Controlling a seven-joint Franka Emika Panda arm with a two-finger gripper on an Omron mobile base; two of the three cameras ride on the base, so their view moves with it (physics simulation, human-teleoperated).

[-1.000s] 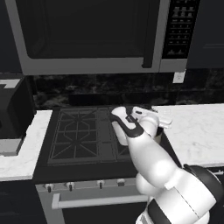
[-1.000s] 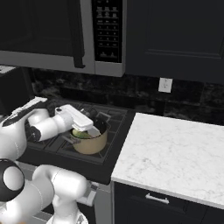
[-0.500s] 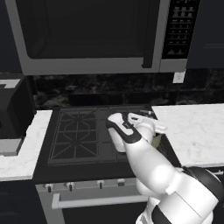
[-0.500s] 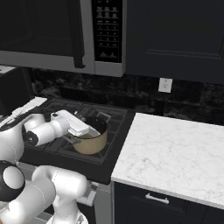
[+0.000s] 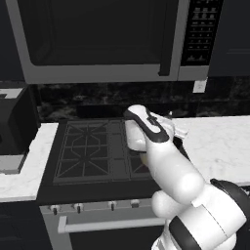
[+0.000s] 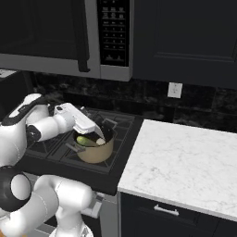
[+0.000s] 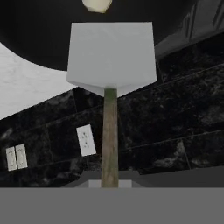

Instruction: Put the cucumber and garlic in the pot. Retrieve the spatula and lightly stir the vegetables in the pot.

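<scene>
Inside the pot (image 6: pixel 95 152), the cucumber (image 6: pixel 84 140) lies against the wall toward the stove's left, and the garlic (image 6: pixel 100 141) sits just beside it, nearer the middle. Cream-tan and low, the pot stands on the front right burner of the stove (image 6: pixel 55 150), close to the edge where the white marble surface (image 6: pixel 185 162) begins. From the hand camera, the garlic shows as a pale lump at the top, against the pot's dark interior, with the flat grey blade of the spatula (image 7: pixel 111 57) just below it. The spatula's greenish-brown handle runs straight back from the blade to the hand (image 6: pixel 98 133), whose fingers are clamped together on it. In the right base view the hand hangs over the pot's rim, tilted down toward the contents, with the pale grey blade reaching down from it over the pot, by the garlic. Whether the blade touches the vegetables cannot be told. In the left base view the arm's white wrist covers most of the pot. Above the stove hangs a microwave (image 5: pixel 102 41), and a white outlet (image 6: pixel 174 90) sits on the dark backsplash behind the marble surface.
</scene>
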